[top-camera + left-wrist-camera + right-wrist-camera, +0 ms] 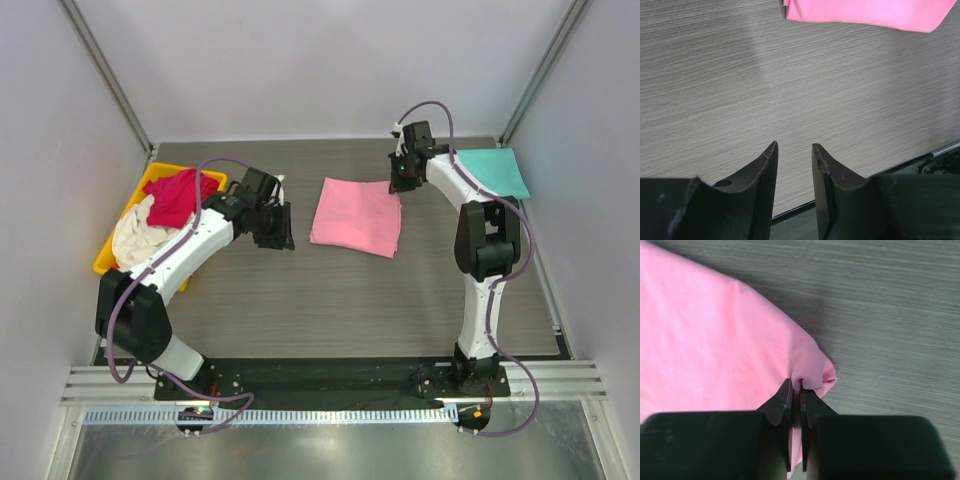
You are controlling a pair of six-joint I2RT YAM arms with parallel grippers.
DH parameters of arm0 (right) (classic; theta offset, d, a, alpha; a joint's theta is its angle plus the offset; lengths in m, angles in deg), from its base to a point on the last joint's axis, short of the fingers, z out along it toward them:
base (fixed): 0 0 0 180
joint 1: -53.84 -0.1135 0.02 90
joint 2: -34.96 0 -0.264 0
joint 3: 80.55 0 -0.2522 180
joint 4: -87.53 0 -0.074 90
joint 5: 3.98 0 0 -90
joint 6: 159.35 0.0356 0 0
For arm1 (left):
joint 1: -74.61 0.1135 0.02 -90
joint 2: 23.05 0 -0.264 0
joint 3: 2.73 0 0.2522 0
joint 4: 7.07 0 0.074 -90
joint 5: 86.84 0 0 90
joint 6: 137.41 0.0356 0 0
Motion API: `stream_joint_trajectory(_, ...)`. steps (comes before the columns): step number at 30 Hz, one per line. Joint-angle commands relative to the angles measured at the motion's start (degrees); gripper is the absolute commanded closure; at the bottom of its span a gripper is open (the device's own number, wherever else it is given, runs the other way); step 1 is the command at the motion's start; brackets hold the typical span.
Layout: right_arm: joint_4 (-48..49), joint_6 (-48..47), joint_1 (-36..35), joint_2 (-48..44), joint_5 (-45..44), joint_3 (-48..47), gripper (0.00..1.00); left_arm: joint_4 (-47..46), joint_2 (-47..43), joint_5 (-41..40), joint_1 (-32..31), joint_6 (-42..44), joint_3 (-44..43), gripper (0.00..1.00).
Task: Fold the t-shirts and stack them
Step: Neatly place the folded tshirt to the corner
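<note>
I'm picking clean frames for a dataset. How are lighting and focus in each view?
Top view: even, soft light, all sharp, a dull sheen on the metal sheet at the bottom. Left wrist: table grain crisp, left pincer dark and slightly soft. Right wrist: right pincer near-black with little detail; the pink shirt throws a soft shadow onto the table.

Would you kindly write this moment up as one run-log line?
right gripper: shut on pink t-shirt corner | left gripper: open, empty, over table | teal t-shirt: folded, far right
</note>
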Motion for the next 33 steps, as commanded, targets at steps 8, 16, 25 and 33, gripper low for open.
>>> stream_joint_trajectory(8, -0.2, 1.7, 4.9, 3.5, 8.0, -2.6, 0.52, -1.2, -0.6, -1.0, 0.0, 1.1, -0.2, 0.65)
stream_joint_trajectory(16, 1.5, 3.2, 6.3, 3.9, 10.9, -0.4, 0.38, -8.5, 3.2, 10.2, 0.0, -5.3, -1.6, 0.65)
stream_joint_trajectory(25, 4.7, 4.5, 6.3, 6.6, 18.1, 0.3, 0.32, -17.9, 20.3, 13.9, 0.0, -9.7, -9.3, 0.67)
stream_joint_trajectory(33, 6.2, 3.2, 6.4, 9.1, 17.5, 2.0, 0.29, -14.8, 30.9, 8.8, 0.0, -8.2, -14.6, 0.68)
